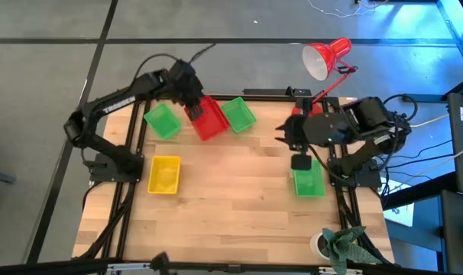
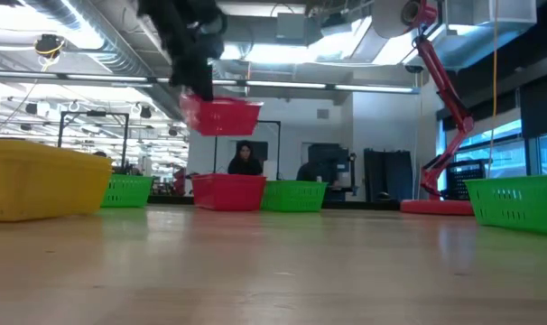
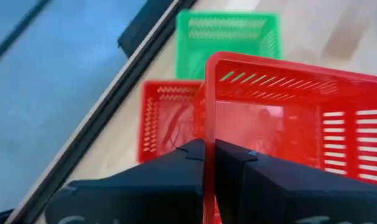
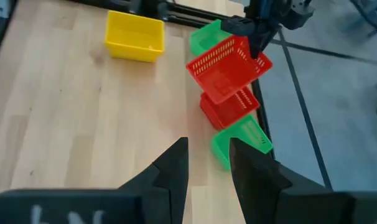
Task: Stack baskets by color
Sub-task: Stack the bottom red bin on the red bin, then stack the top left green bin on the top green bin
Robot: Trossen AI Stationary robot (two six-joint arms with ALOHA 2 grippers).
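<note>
Left gripper (image 3: 208, 155): clamped on the rim of a raised red basket (image 2: 221, 116), held in the air above the table's far edge
Second red basket (image 2: 228, 191): on the table (image 1: 231, 198), under the raised one, between two green baskets (image 1: 162, 121) (image 1: 238, 114)
Yellow basket (image 1: 164, 174): near the left edge, alone
Right gripper (image 4: 208, 155): fingers apart, holding nothing, above a third green basket (image 1: 309, 182) at the right edge
Red desk lamp (image 1: 325, 59): far right corner

my table (image 1: 239, 198): pale wood, smooth, a bit shiny | red basket (image 3: 288, 112) I hold: shiny plastic, holey walls | yellow basket (image 1: 164, 175): plastic | my fingers (image 3: 170, 180): dark, matt
</note>
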